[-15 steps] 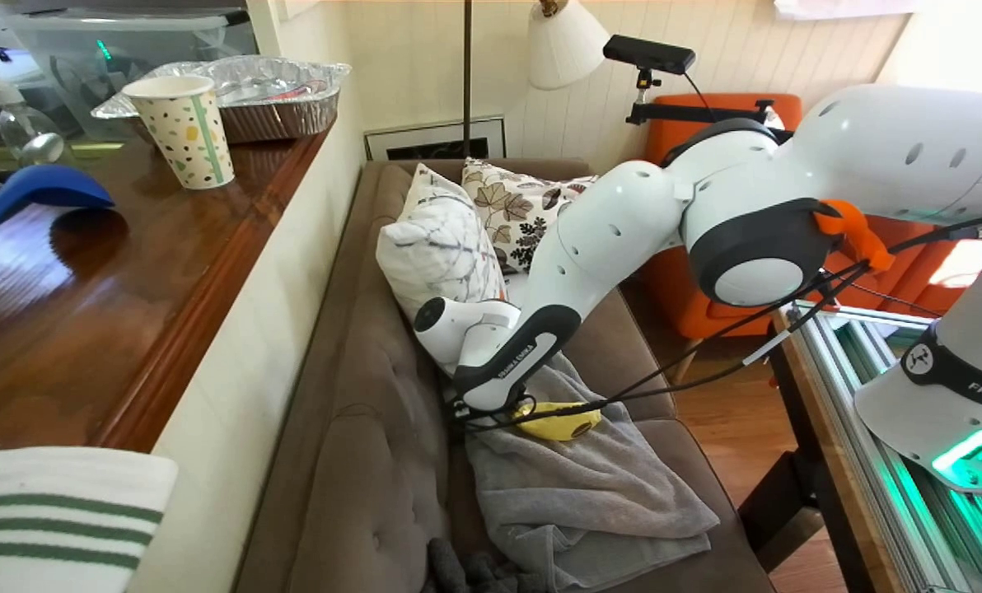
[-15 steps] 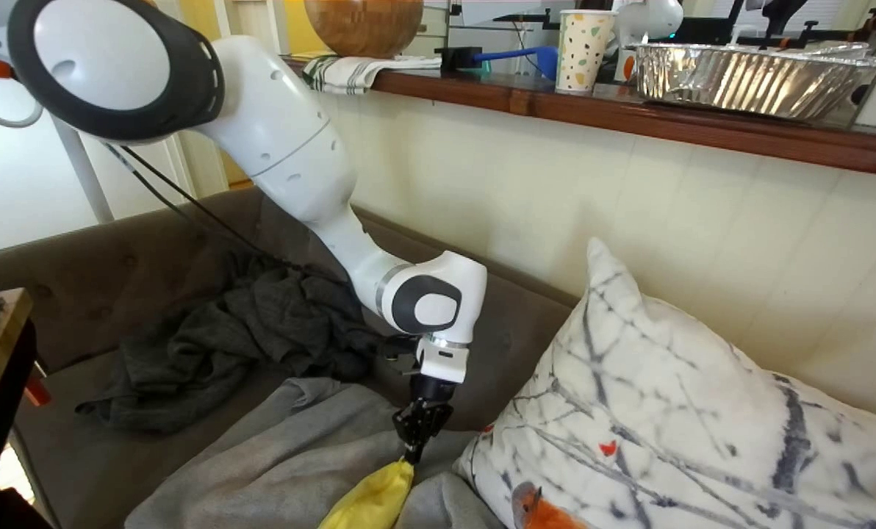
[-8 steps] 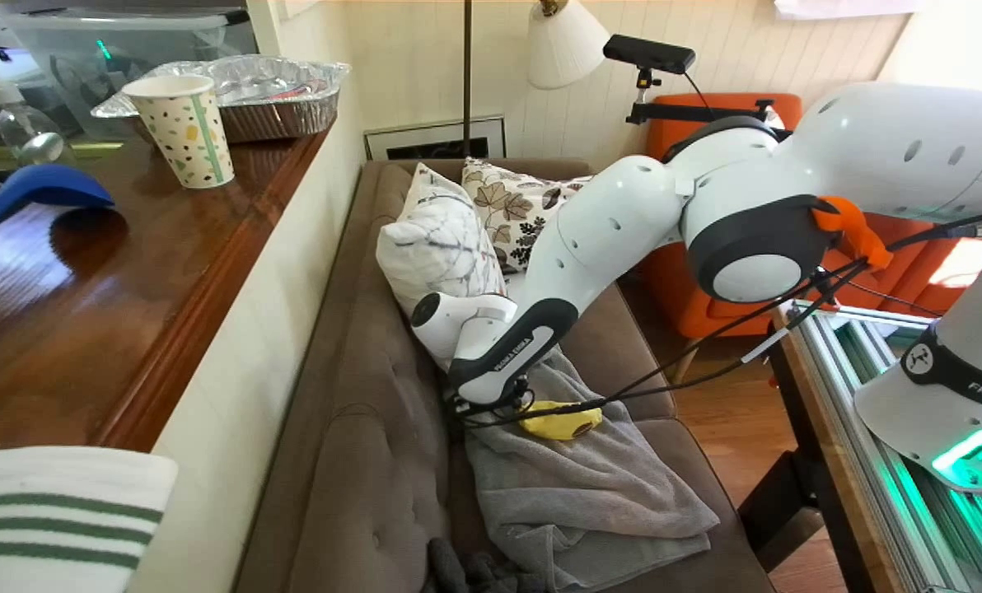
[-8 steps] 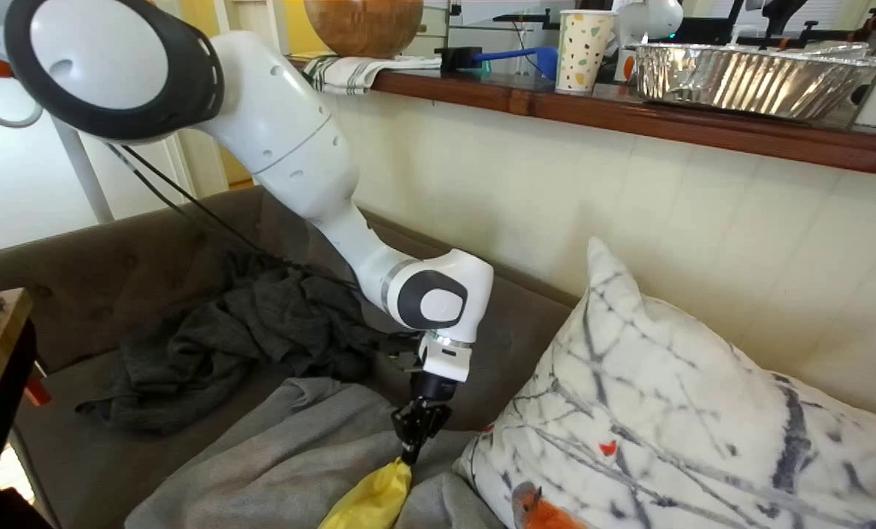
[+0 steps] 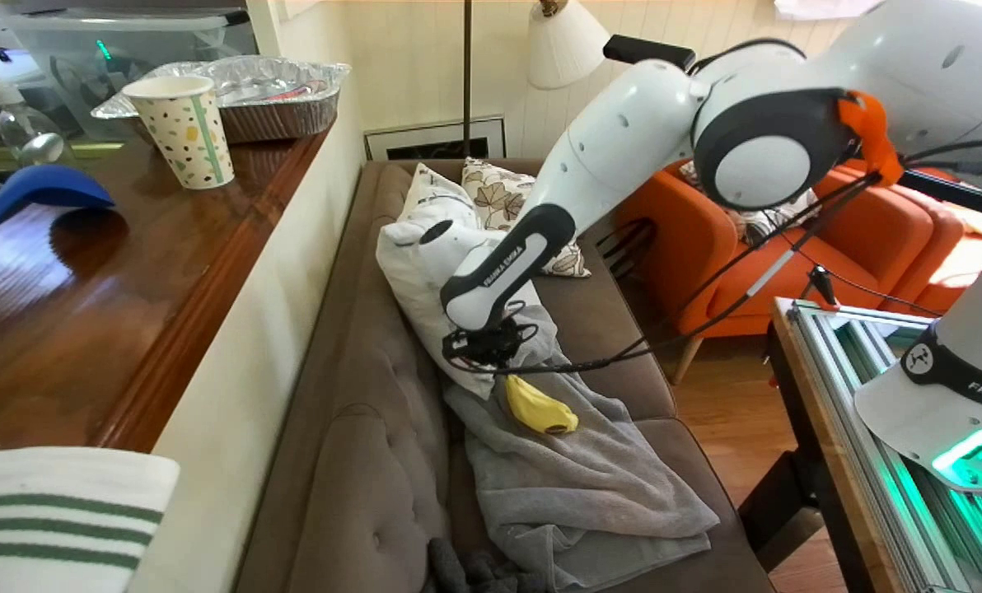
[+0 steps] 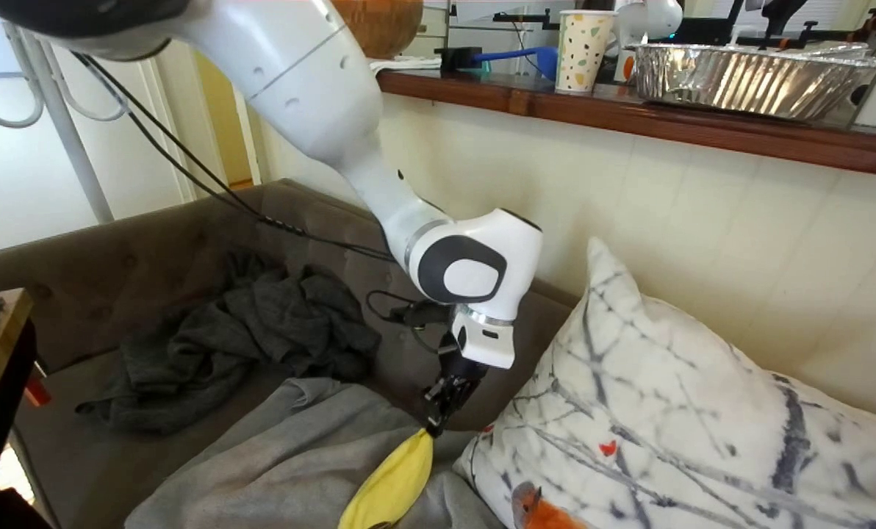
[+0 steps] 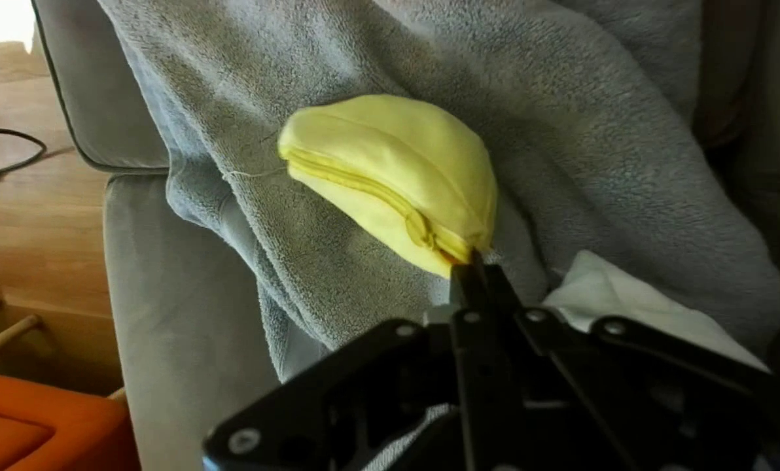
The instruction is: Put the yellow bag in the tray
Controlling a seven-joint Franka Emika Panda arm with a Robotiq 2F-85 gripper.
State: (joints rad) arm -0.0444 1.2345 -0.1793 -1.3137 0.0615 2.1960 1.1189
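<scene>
Yellow fabric, soft and curved, with a zip along one side: the yellow bag (image 7: pixel 383 170) is held at one end by the black two-fingered robot gripper (image 7: pixel 476 263). The fingers (image 7: pixel 463 288) are pressed together, pinching the tapered tip close to the zip pull. From that tip the bag slants downward over a grey plush blanket (image 5: pixel 606 494) spread on a brown tufted couch (image 5: pixel 359 461). Whether its lower end touches the blanket cannot be determined.

A white, grey-branch-printed cushion (image 6: pixel 666 382) stands near the gripper. A dark grey crumpled cloth (image 6: pixel 247 345) lies elsewhere on the couch.

The shallow silvery foil tray (image 6: pixel 739 77), sides crinkled, rests on a polished red-brown wooden ledge (image 6: pixel 482 87), higher than the couch and well apart from the bag. Near the tray, a pale spotted paper cup (image 6: pixel 586 51) stands upright. In both exterior views a blue plastic utensil (image 5: pixel 54 185) is seen on the ledge.
</scene>
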